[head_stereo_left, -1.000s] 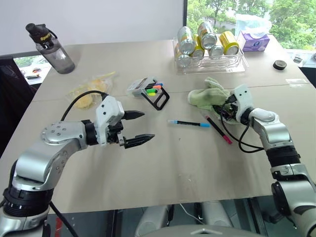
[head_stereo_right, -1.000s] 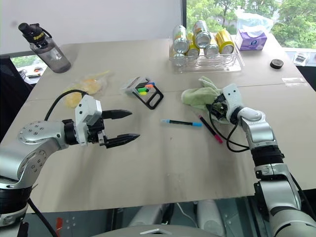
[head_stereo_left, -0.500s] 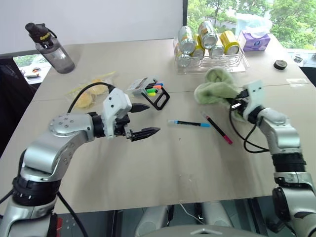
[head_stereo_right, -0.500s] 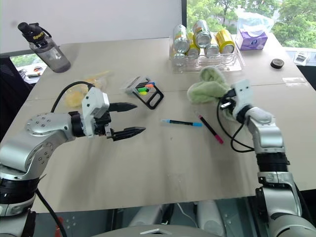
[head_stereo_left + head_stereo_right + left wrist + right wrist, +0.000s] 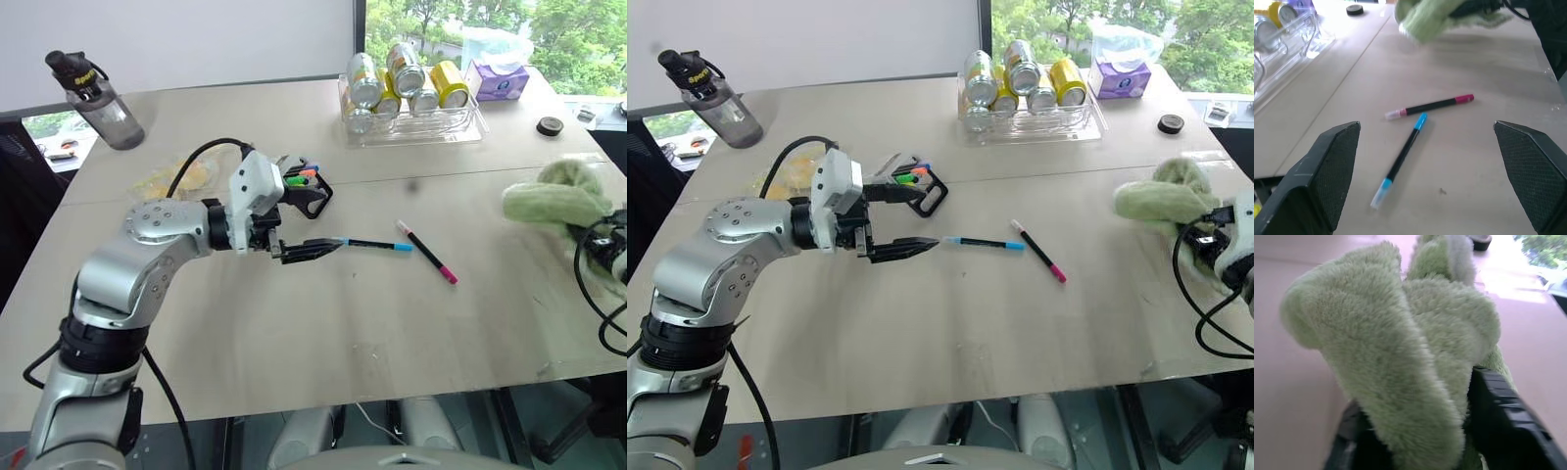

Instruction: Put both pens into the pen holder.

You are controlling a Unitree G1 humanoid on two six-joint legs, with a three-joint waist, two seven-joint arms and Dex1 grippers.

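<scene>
Left gripper (image 5: 299,225) hovers over the table with fingers spread wide, nothing between them. The lower fingertip sits just at the near end of the blue-capped pen (image 5: 372,245), which runs lengthwise away from the gripper, roughly in line with the direction it points. A grab across the barrel would probably need the wrist turned or the hand shifted along the pen.

Pink-ended pen (image 5: 428,253) lies just beyond the blue-capped pen's far end, angled to it, not touching. Both are thin and black-bodied, flat on the table.

Pen holder (image 5: 306,191) stands just behind the left gripper, coloured markers in it. The left arm is much the nearer to both pens.

Right gripper (image 5: 1415,440) is well apart at the table's right edge, pinching a green fuzzy cloth (image 5: 554,200).
</scene>
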